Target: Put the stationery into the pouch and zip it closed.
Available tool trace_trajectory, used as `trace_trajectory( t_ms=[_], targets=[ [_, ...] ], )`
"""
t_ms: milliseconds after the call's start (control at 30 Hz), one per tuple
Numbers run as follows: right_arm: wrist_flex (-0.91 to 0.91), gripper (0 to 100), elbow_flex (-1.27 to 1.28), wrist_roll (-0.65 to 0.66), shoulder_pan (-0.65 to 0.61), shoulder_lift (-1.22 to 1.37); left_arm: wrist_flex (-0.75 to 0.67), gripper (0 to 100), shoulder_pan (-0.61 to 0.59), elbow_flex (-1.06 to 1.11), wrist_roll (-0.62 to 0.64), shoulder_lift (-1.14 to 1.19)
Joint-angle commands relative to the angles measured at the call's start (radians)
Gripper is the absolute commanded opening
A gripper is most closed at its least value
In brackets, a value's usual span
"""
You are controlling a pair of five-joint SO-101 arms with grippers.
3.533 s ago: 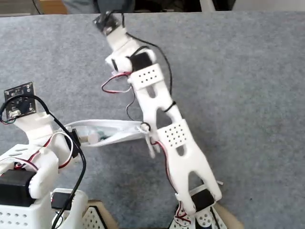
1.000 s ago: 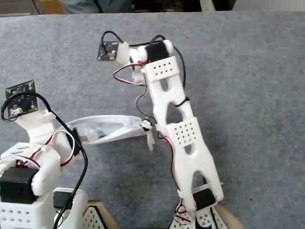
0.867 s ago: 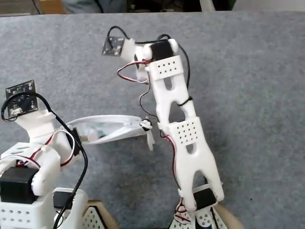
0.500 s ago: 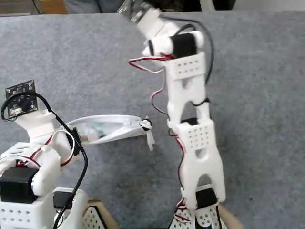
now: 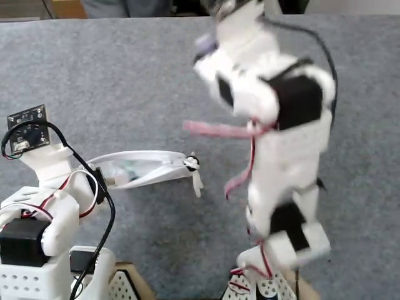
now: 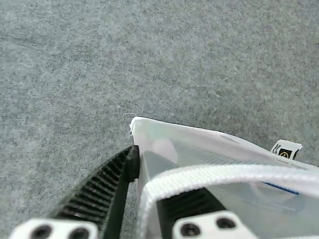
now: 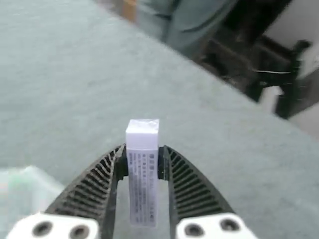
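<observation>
Counter (image 5: 94,75): grey, felt-like surface carrying both arms and the work.

Pouch (image 5: 147,167): white and translucent, lying on the counter at about 8 o'clock from the middle of the high view, long axis running 9 to 3 o'clock. Its two upper edges bow apart, so the mouth stands open. The zip slider (image 5: 191,164) sits at the 3 o'clock end, with a white pull tab (image 5: 197,182) hanging from it toward 6 o'clock. Pale items with a touch of green show through the wall; they cannot be identified.

Left gripper (image 6: 144,167): at the pouch's 9 o'clock end. One black ribbed finger lies against the outside of the pouch corner, and the other shows through the mesh from within. The fingers pinch the pouch wall just below its white webbing edge. A small label tab (image 6: 286,149) projects from the pouch's far edge.

Right gripper (image 7: 142,157): held well above the counter and well apart from the pouch. In the high view, the right arm (image 5: 275,100) stands toward 1 o'clock of the pouch. Its fingers are closed on an eraser (image 7: 143,133), a white block in a printed sleeve. The eraser is gripped on its two long sides, upright between the tips, with its bare white end protruding beyond them.
</observation>
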Motion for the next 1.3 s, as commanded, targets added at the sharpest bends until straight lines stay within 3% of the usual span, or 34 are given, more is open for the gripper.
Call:
trace_trajectory(
  t_ms=[0,133,300,600,833,1100,1267],
  targets=[
    [-0.003,1.2,0.223,-0.017,-0.198,-0.248,-0.008,3,-0.012,0.025,-0.008,0.014],
    [-0.011,1.2,0.314,-0.028,-0.4,-0.392,-0.014,3,-0.007,0.082,-0.011,0.014],
    [-0.04,1.2,0.355,-0.026,-0.489,-0.417,-0.014,3,-0.007,0.108,-0.011,0.014],
    [-0.298,1.2,0.593,0.089,-0.641,-0.426,-0.014,3,-0.012,0.108,-0.011,0.014],
    [-0.41,1.2,0.674,0.094,-0.641,-0.446,-0.014,3,-0.076,0.102,-0.012,0.012],
    [-0.562,1.2,0.924,0.095,-0.511,-0.556,-0.015,3,-0.081,0.102,-0.012,0.012],
    [-0.605,1.3,1.066,0.183,-0.486,-0.633,-0.041,3,-0.081,0.104,-0.012,0.012]
  ],
)
